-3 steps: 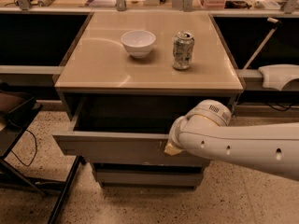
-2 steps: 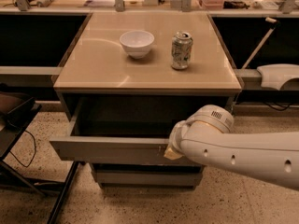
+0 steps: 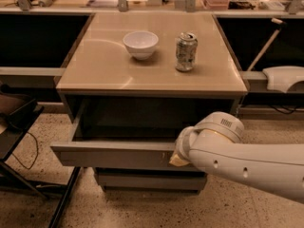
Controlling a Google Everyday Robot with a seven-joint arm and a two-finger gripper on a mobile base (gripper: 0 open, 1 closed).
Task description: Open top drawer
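Note:
The top drawer [image 3: 111, 154] stands pulled well out of the cabinet, its long grey front facing me and its dark inside showing behind it. My gripper [image 3: 178, 156] sits at the right part of that front, at its top edge. The white arm comes in from the lower right and covers the fingers and the drawer's right end. A narrower grey drawer front [image 3: 147, 180] shows below it.
On the beige cabinet top [image 3: 95, 70] stand a white bowl [image 3: 140, 43] and a crumpled can [image 3: 185, 52]. A dark chair frame [image 3: 19, 127] and cable are at the left, a white device [image 3: 284, 77] at the right. Speckled floor lies in front.
The drawer has slid further out toward me, and my arm and gripper have drawn back with it.

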